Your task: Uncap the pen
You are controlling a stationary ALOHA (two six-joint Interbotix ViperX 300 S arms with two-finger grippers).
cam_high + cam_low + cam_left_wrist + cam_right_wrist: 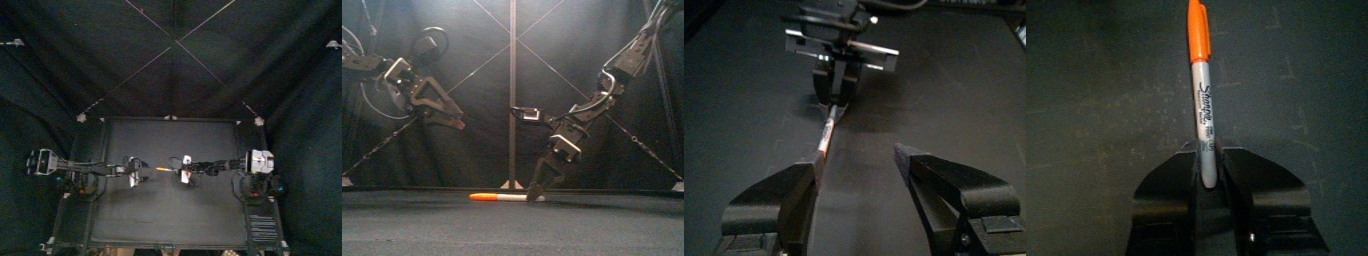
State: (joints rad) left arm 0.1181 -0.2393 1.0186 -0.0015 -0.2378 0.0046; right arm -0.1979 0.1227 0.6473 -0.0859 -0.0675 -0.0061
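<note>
Grey marker pen (1204,110), orange cap (1197,25): barrel clamped in right gripper (1207,158), cap end free ahead. Left gripper (855,165): spread, empty, short of cap.

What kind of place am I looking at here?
Probably a robot lab's test booth: black curtains wall in a small black table, two robot arms reach over it, and a single pen lies on it.

The slim grey plastic marker pen with an orange cap (1201,100) looks smooth and faintly glossy. The black surface (1093,100) is matt and finely textured; the right end effector (1204,157) has dull black plastic jaws
</note>
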